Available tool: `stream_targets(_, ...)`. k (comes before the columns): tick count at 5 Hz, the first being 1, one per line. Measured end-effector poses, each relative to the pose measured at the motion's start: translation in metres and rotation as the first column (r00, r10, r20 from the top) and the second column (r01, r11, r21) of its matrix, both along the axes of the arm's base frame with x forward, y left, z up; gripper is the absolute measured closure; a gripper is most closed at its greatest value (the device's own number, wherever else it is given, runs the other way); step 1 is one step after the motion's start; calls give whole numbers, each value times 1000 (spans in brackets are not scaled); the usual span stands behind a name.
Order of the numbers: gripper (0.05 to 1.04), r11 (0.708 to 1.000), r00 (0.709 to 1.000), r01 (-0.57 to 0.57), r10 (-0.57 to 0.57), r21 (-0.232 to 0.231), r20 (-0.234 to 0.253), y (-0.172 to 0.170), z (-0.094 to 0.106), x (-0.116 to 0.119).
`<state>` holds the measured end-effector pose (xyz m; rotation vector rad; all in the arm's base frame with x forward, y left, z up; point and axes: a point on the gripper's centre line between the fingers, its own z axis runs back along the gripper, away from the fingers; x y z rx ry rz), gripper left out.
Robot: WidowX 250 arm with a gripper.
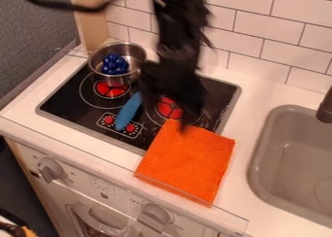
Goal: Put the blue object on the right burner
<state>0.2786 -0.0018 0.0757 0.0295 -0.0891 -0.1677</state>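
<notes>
The claw (178, 93) is hanging over the right burner (167, 110), partly hiding it; I cannot tell its opening or grip. The long blue object (129, 110) is showing just left. Grapes (114, 64) are sitting in a far-left pot (133, 77); an orange cloth (188, 158) is covering the stove's (77, 120) near-right edge.

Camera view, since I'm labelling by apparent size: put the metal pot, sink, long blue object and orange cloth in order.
1. Sink, though cut off by the edge
2. Orange cloth
3. Metal pot
4. Long blue object
</notes>
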Motion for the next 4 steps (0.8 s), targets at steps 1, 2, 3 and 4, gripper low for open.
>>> stream_targets(1, 83, 997, 996, -72, 73, -7, 45, 40, 13, 34)
stream_targets(2, 83, 987, 987, -160, 159, 28, 39, 94, 19, 63)
stream_targets(3, 83, 970, 970, -240, 238, 41, 54, 127, 9, 83)
stream_targets(4, 83, 961, 962, -272, 271, 39, 36, 134, -12, 96)
